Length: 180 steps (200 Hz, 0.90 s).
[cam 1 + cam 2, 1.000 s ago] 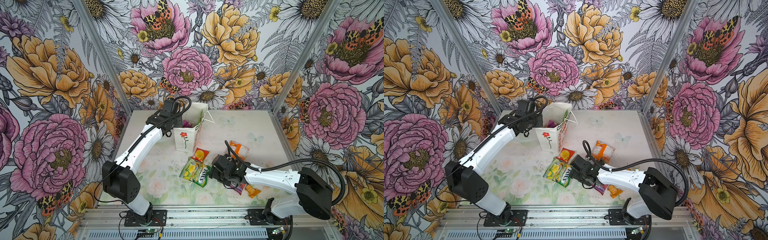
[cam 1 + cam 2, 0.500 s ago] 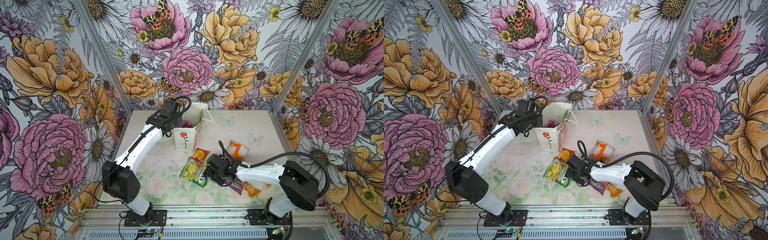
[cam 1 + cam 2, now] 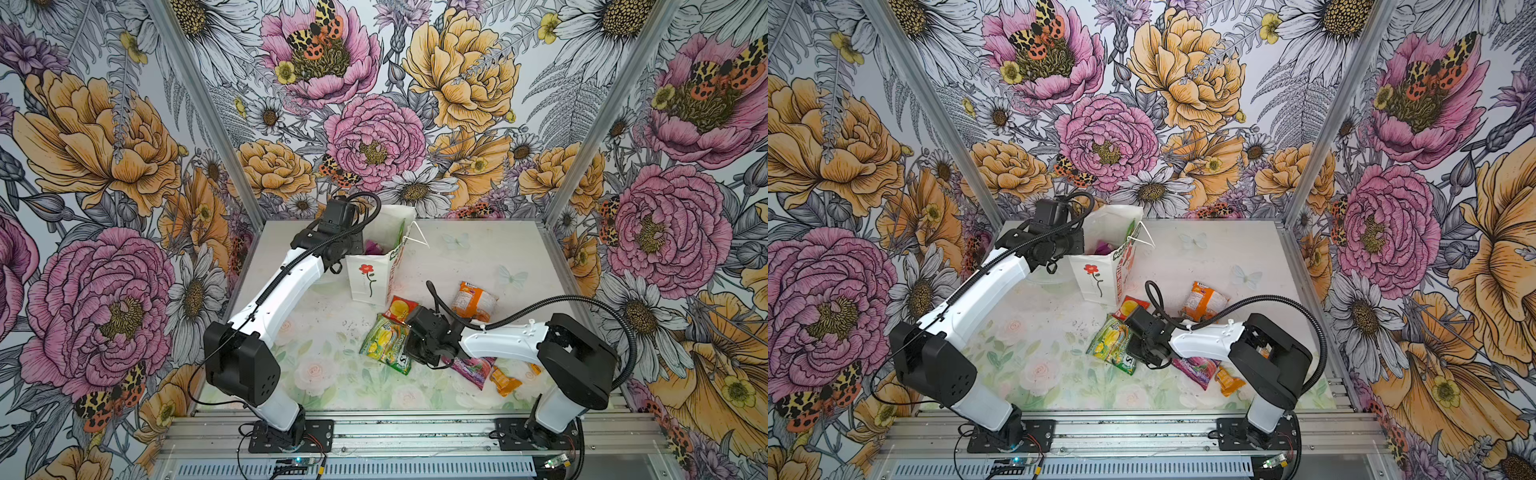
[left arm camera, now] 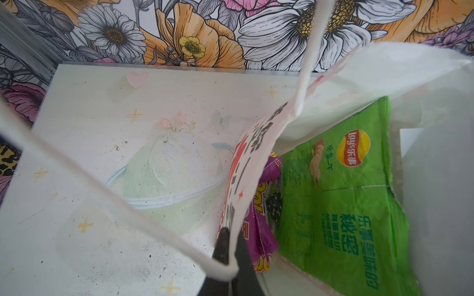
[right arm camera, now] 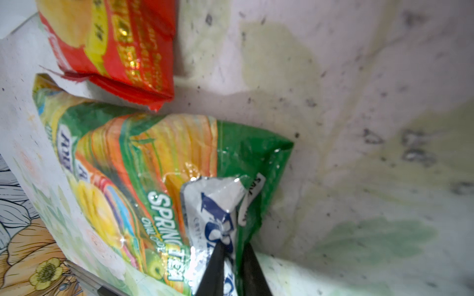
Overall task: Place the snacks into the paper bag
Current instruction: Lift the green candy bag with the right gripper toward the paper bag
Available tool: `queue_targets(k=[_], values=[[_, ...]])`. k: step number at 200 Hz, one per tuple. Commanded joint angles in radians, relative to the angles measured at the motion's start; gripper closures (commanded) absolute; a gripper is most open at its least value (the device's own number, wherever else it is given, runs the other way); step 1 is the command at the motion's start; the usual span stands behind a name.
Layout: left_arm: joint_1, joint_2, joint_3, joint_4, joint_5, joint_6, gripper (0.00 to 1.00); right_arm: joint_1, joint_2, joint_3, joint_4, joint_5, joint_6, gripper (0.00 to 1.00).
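The white paper bag (image 3: pixel 370 274) stands upright at the back, a red flower on its front. My left gripper (image 4: pixel 232 246) is shut on the bag's rim (image 4: pixel 246 166), by a cord handle. Inside lie a big green packet (image 4: pixel 341 205) and a purple one (image 4: pixel 259 230). My right gripper (image 5: pixel 232 258) is shut on the edge of the green-yellow FOX'S packet (image 5: pixel 154 179), which lies on the table in both top views (image 3: pixel 384 343). A red sachet (image 3: pixel 400 308) lies just behind that packet.
An orange packet (image 3: pixel 473 300) lies to the right of the bag. A purple packet (image 3: pixel 471 370) and a small orange wrapper (image 3: pixel 505 380) lie under my right arm near the front. Flowered walls close in the table on three sides.
My right gripper slid left onto the green-yellow packet and closed on its edge. The left arm and the bag have not moved.
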Motion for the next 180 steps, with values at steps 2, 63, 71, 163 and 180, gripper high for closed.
queue_targets(k=[2,63,71,163,180], values=[[0.009,-0.038,0.013,0.024,-0.024,0.023,1.0,-0.008,-0.066,-0.014,0.004,0.032,-0.026,0.97],[0.031,-0.023,0.024,0.013,0.039,-0.006,1.0,-0.009,-0.327,-0.077,-0.077,0.166,-0.082,1.0],[0.031,-0.021,0.023,0.013,0.04,-0.005,1.0,-0.008,-0.352,-0.074,-0.094,0.18,-0.093,1.0],[0.017,-0.022,0.024,0.016,0.042,-0.005,1.0,-0.008,-0.471,0.03,-0.218,0.267,-0.224,1.0],[0.015,-0.023,0.024,0.014,0.039,-0.003,1.0,-0.008,-0.483,0.063,-0.249,0.294,-0.264,1.0]])
